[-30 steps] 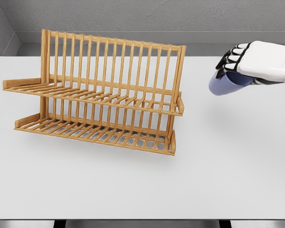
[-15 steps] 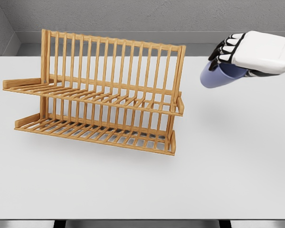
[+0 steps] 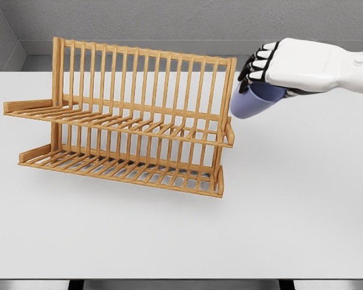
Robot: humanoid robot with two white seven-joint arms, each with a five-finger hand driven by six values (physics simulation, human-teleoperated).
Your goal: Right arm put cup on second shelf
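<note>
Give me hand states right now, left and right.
Left: not in view.
Right hand: shut on the blue cup, held in the air beside the wooden rack's right end.

- One cup [image 3: 252, 103] in your view, blue, and it's the only one out there.
- One wooden rack [image 3: 127, 121] standing on the table, nothing else like it around.
- Two shelves on that rack: you've got one upper shelf [image 3: 118, 124] and one lower shelf [image 3: 124, 169], both slatted.
- One hand showing, your right hand [image 3: 290, 63], coming in from the right edge.
- One white table [image 3: 290, 211] under the lot.
- That's your full count: a single cup, a single rack, two tiers, one hand.
</note>
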